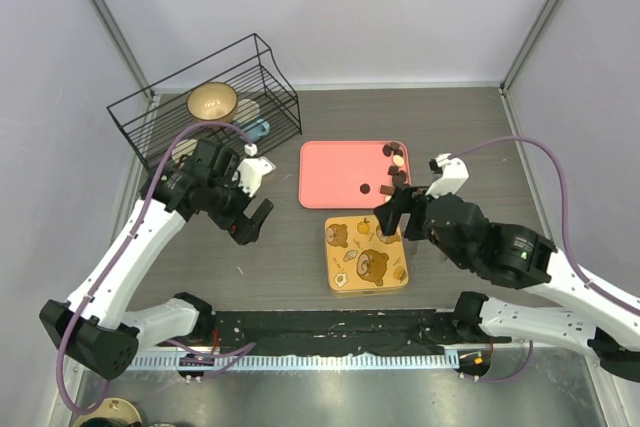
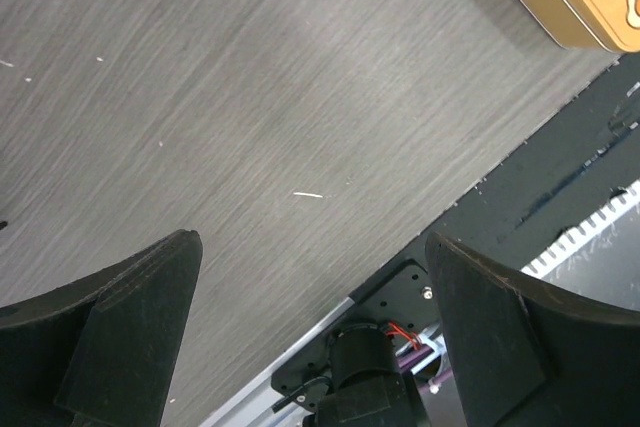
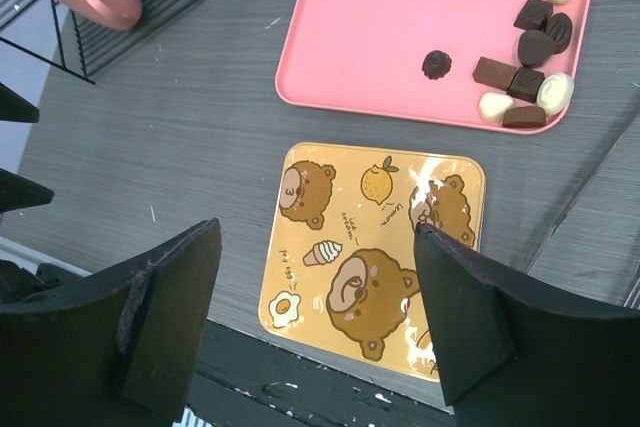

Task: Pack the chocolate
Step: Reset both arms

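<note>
Lying unpacked: chocolate (image 3: 537,47)

Right fingers (image 3: 170,317): spread wide, empty, above the gold tin (image 3: 330,217). Location of pieces: beyond those fingers, clustered in the pink tray (image 3: 380,27) corner, one apart. Left fingers (image 2: 130,317): spread wide, empty, over the desk (image 2: 250,97).

A pink tray (image 1: 330,177) lies just beyond a bear-printed tin (image 1: 352,259) (wire basket (image 1: 160,112) farther left).

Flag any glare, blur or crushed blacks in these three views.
Right wrist: white glare patch on the tin lid beside the upper-right bear; chocolates on the pink tray are sharp. Left wrist: table grain crisp, near fingers black with little detail. Top external: even light, soft shadows, no blur.
</note>
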{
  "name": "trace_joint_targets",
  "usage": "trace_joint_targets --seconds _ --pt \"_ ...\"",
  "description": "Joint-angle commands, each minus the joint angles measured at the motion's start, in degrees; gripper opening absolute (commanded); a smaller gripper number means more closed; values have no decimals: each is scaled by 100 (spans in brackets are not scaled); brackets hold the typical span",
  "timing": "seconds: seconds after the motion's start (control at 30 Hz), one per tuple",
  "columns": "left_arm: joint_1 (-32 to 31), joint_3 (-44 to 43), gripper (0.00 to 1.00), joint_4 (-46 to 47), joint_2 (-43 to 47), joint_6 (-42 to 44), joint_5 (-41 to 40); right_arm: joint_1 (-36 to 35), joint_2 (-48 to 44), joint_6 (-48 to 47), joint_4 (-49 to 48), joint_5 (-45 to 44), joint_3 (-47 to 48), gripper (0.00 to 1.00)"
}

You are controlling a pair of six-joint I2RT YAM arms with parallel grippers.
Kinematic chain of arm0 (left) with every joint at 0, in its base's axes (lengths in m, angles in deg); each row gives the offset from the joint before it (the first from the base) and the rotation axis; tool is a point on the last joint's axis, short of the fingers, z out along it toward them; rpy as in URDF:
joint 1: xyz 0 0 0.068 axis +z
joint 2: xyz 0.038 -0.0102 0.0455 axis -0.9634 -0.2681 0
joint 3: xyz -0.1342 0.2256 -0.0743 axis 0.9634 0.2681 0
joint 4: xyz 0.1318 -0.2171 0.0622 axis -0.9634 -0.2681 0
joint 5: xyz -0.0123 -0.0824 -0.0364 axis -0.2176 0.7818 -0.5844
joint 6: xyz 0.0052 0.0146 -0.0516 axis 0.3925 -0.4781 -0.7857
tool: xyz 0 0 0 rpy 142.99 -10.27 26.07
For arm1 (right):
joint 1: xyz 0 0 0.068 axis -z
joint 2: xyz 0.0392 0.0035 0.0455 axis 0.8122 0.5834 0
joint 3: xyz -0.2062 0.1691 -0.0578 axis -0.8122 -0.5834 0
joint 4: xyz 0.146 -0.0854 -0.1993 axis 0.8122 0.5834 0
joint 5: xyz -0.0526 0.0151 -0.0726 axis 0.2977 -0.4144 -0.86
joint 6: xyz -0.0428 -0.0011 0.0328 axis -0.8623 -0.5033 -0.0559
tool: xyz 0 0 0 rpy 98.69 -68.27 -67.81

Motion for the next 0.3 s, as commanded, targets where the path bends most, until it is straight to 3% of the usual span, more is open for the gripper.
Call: trace_joint_targets --seconds 0.0,0.27 --pt "-32 -49 100 378 92 -237 -284 6 -138 163 5 -271 -31 87" --pt "-32 -206 100 378 -83 -264 -319 6 275 304 373 -367 319 92"
